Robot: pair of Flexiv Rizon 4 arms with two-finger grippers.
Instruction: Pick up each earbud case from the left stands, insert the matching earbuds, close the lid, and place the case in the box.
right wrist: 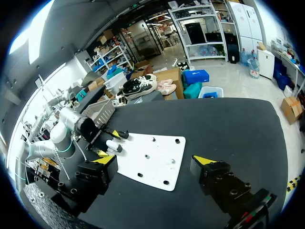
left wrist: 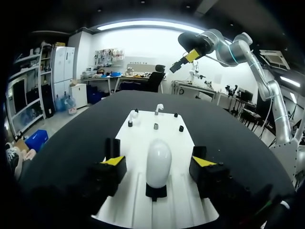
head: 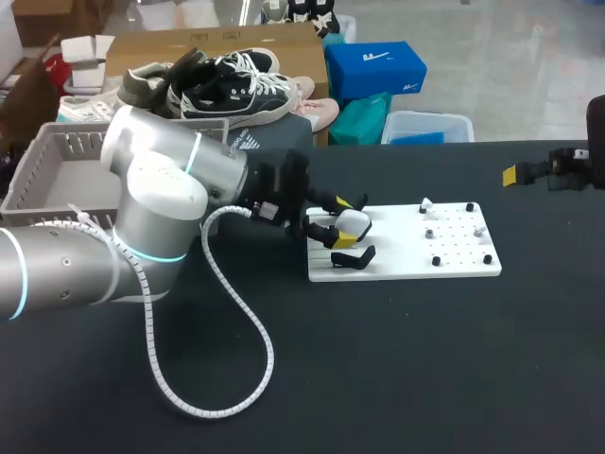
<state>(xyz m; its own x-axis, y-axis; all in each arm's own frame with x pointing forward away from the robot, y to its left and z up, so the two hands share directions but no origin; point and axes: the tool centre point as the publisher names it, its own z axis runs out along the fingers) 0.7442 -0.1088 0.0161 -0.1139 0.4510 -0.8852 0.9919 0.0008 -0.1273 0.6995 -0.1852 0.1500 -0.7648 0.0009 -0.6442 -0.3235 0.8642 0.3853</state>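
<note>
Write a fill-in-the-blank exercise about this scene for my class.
The left gripper is ___, not shut, with the earbud case between its fingers. The board under the case is ___. The right gripper holds ___.
Missing words: open; white; nothing.

glossy oval earbud case (left wrist: 158, 163): white
flat rectangular pegged board (head: 406, 265): white, black pegs
slatted plastic basket (head: 66, 142): grey
table top (head: 425, 378): black

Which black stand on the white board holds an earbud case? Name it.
The stand between the left gripper's open fingers: a white case sits upright on it. The other two stands, outside the fingers, are empty.
</note>
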